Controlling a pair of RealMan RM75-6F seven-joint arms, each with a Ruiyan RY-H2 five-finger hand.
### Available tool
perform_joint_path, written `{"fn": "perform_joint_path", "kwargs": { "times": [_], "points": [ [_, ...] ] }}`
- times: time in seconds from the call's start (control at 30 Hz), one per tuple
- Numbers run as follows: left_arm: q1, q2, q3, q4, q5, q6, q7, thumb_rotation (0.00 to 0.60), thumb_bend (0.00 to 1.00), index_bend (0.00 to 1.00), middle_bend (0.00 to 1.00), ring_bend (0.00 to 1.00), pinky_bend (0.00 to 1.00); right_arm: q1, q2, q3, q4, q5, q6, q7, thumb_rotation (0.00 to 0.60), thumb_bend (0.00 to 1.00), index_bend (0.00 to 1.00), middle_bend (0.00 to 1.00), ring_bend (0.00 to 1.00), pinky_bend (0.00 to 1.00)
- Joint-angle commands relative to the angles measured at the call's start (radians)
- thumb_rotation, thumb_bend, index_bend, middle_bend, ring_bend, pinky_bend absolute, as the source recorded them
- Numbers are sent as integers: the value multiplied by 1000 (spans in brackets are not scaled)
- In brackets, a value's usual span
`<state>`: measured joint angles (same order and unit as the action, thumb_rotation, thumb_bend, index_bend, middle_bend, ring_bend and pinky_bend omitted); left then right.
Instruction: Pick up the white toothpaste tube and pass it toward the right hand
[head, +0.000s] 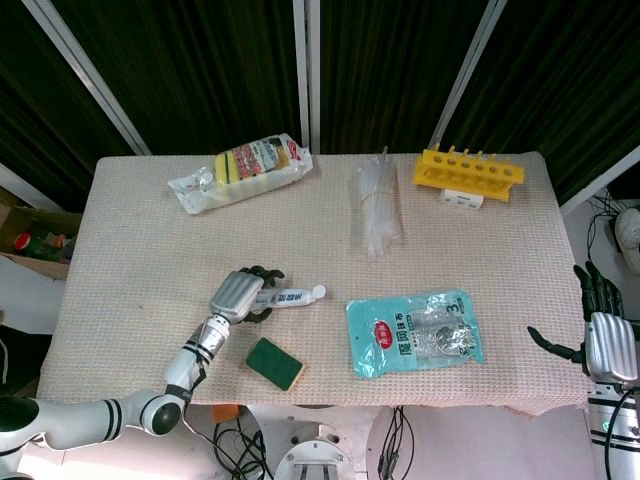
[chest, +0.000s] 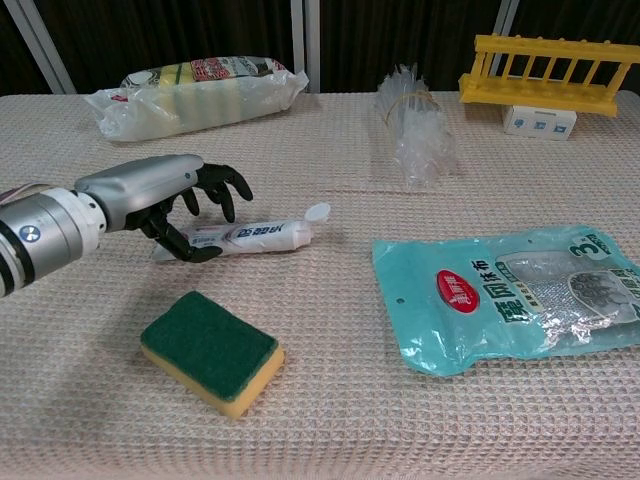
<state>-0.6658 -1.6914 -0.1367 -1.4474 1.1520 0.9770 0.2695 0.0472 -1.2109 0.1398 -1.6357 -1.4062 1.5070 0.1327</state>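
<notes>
Dark curtains hang behind the desk, which is covered in a beige waffle-weave cloth. Your white toothpaste tube lies flat on that cloth near the front left, cap end pointing toward the teal packet, with the green and yellow sponge just in front of it. Your left hand is over the tube's tail end, fingers curled down around it and touching it, but the tube looks to be resting on the desk, so I judge the grasp as being formed rather than finished; whether the fingers have actually clamped, I cannot tell. Your right hand waits well apart at the right edge of the desk, fingers spread and holding nothing. So the approach is done; what remains is to secure the grip, lift the tube clear of the cloth, and carry it across above the teal packet toward the right hand. The bag of sponges, the clear bundle and the yellow rack sit far back, out of your path.
</notes>
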Motion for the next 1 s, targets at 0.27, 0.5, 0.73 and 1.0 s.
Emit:
{"fn": "perform_joint_path", "kwargs": {
  "times": [0.27, 0.5, 0.73, 1.0],
  "points": [
    [4, -4, 5, 1, -3, 7, 11, 600, 309, 246, 356, 246, 304, 2, -1, -1, 1, -1, -3, 0, 477, 81, 0, 0, 0, 0],
    [2, -3, 2, 1, -15, 1, 16, 600, 308, 252, 365, 267, 335, 3, -2, 0, 4, 1, -6, 2, 476, 82, 0, 0, 0, 0],
    [-1, -2, -1, 6, -25, -7, 17, 600, 313, 264, 388, 290, 362, 6, -4, -1, 0, 1, -9, -6, 477, 82, 0, 0, 0, 0],
    [-4, -9, 0, 18, -32, -14, 18, 600, 316, 268, 407, 306, 369, 5, -5, -1, 2, 5, -9, -6, 476, 82, 0, 0, 0, 0]
  ]
}}
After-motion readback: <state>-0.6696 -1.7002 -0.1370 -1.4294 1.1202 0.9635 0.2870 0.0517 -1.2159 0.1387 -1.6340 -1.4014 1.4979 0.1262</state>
